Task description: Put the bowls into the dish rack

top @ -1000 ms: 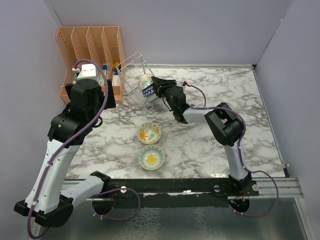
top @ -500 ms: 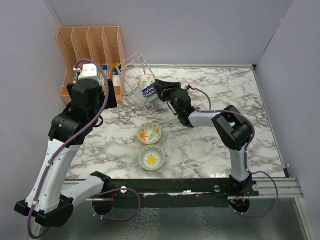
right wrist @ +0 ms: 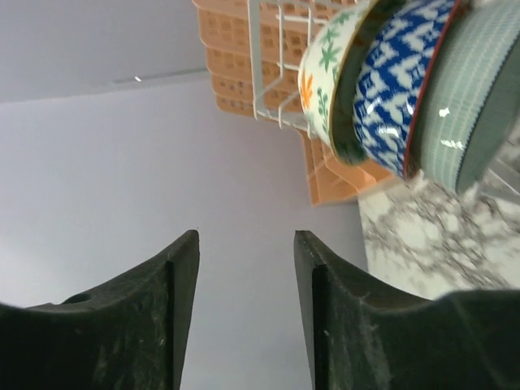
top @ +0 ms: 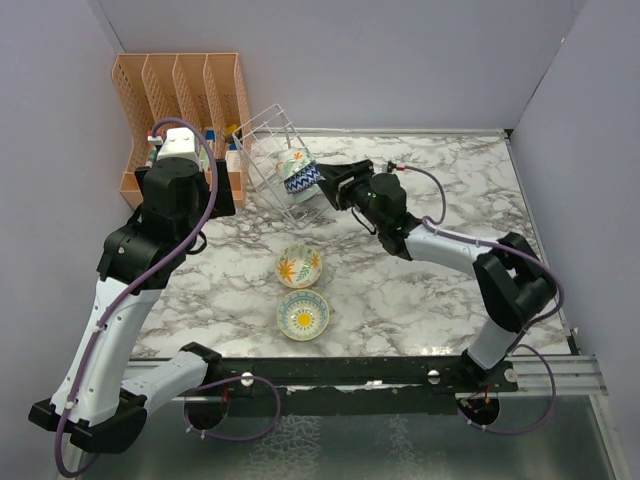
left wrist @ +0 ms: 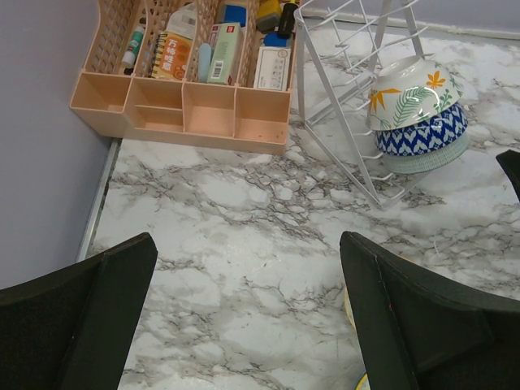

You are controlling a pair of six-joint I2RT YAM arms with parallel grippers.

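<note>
Five bowls show in all. Three are nested together at the dish rack (left wrist: 333,89): a white leaf-and-flower bowl (left wrist: 410,93), a blue-and-white zigzag bowl (left wrist: 422,130) and a pale teal bowl (left wrist: 426,156). Two lie loose on the counter (top: 420,290) toward seven o'clock: an orange-flower bowl (top: 299,266) and a yellow-sunflower bowl (top: 303,314). There is one wire dish rack at eleven o'clock, one orange organizer (top: 180,90) with four slots at ten o'clock, and two arms, left arm (top: 130,270) and right arm (top: 450,245).
</note>
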